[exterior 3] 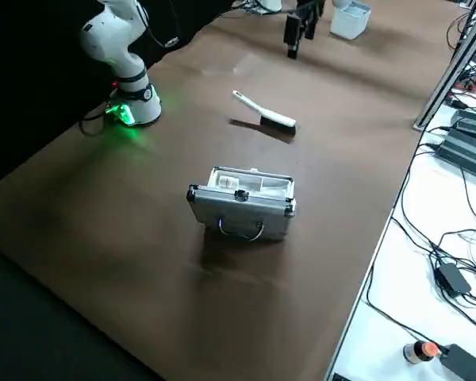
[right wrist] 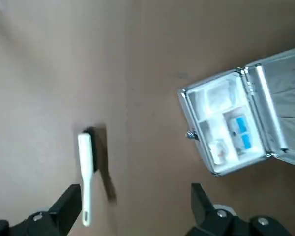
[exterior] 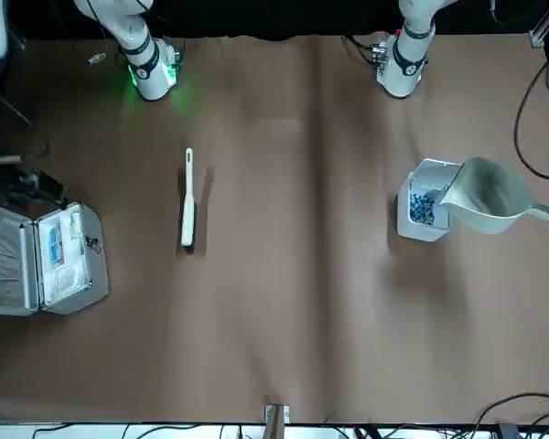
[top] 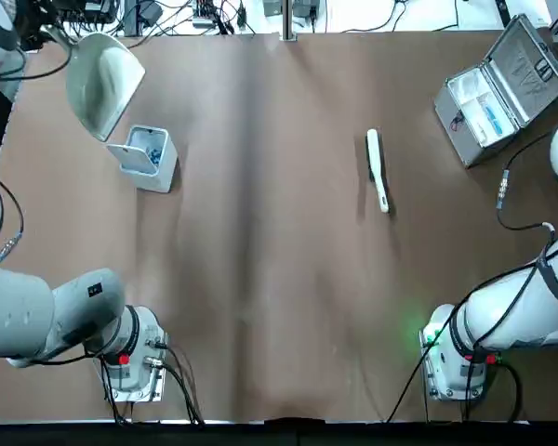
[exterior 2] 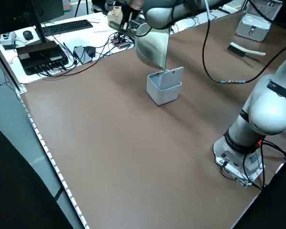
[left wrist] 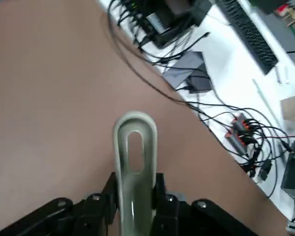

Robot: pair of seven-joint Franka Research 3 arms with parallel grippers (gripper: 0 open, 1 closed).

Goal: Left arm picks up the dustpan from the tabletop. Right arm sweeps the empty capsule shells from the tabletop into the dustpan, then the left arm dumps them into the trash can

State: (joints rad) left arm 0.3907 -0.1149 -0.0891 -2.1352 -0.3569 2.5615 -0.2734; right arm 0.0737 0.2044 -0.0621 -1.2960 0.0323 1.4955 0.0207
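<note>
Cream-white dustpan (top: 102,82), handle clamped in left pincer (left wrist: 136,196), tipped at trash can (top: 149,158); dumping step, apparently; next: set dustpan down. Right pincer (right wrist: 136,206): wide, holding nothing.

Brush (top: 378,170) to bin (top: 150,158): open tabletop (top: 260,223) | right: 1 open metal case (top: 484,107) | bin mouth: dustpan (top: 103,84) overhead

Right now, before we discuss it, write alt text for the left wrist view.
The left arm's jaws grip the handle of a dustpan above a brown table; beyond lie tangled cables and a keyboard.
</note>
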